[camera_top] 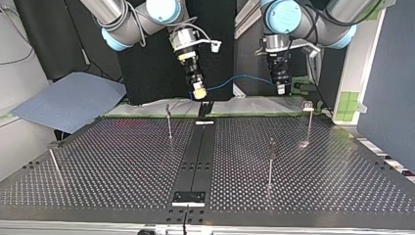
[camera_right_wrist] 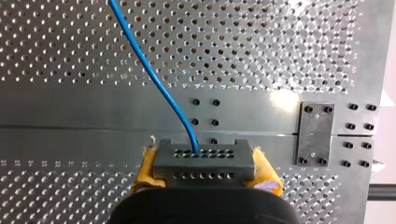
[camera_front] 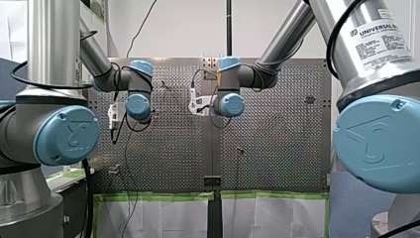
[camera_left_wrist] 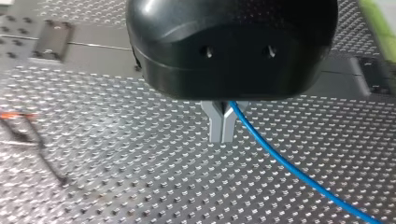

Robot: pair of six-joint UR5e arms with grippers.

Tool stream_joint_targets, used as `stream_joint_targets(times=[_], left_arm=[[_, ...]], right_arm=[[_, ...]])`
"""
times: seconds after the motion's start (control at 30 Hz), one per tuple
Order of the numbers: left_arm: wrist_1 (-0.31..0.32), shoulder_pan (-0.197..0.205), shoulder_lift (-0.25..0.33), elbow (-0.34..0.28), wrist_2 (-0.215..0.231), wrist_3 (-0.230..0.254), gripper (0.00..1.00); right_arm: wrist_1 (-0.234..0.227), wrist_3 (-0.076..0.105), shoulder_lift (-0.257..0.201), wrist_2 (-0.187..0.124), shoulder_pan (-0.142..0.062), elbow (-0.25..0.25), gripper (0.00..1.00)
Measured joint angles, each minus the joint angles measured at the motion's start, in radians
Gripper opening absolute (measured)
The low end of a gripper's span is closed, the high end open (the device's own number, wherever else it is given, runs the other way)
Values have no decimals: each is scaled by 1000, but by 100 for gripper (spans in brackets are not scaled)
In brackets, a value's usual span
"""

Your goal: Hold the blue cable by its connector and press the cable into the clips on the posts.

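The jaws of my right arm are closed on a grey connector [camera_right_wrist: 205, 169], with the yellow pads [camera_right_wrist: 145, 170] pressed against its two ends. The connector's face shows two rows of small holes. The blue cable [camera_right_wrist: 159, 84] leaves the upper row and runs ahead of the jaws in a gentle curve over the perforated bench [camera_right_wrist: 280, 46]. A plain strip with a few bolt holes crosses the bench just ahead of the connector. A small metal plate [camera_right_wrist: 315, 134] with four screws lies beside it.
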Motion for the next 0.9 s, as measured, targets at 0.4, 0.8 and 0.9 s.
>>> stream_joint_targets(times=[0.4, 0.8, 0.9], left_arm=[[-122, -15, 53, 122, -17, 59, 0], [-245, -44, 117, 205, -20, 81, 0], [-274, -39, 138, 206, -22, 78, 0]], right_arm=[[39, 22, 0, -28, 2, -63, 0], [115, 29, 0, -44, 13, -138, 0], [125, 42, 0, -51, 12, -153, 0]])
